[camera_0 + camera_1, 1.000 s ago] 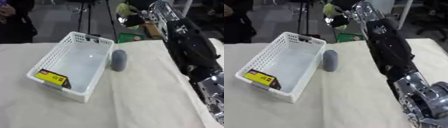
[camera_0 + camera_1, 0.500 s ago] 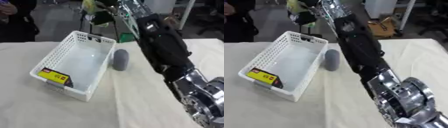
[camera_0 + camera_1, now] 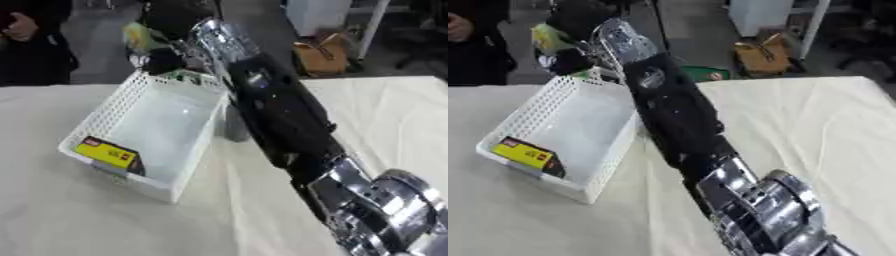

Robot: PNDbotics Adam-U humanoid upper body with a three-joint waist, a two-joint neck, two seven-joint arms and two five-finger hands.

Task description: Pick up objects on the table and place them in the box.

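Black and silver, the right arm (image 3: 289,130) ran from the lower right corner diagonally up across the frame, ending in the right hand (image 3: 171,22) above the far end of the box. The fingers appeared curled round a yellow-green object (image 3: 140,36) — its exact shape could not be made out. The hand and its load stood at or just beyond the far rim, high over the table, not yet down inside.

The white perforated box (image 3: 122,107) lay directly below and toward the viewer from the hand, its long axis running from far-right to near-left. In its near-left corner lay a flat yellow and black packet (image 3: 109,152). The remainder of the box floor showed bare.

A grey object (image 3: 234,125) stood on the cream-covered table (image 3: 105,220) just beside the box's right wall, largely hidden by the forearm — whether it touched the wall could not be told.

The left hand showed in neither view.

Judgement: the coming release depended on the hand carrying slightly nearward and down, so that the held object would clear the far rim and fall within the walls. The grey object remained to be collected; the right arm was the nearer to it.
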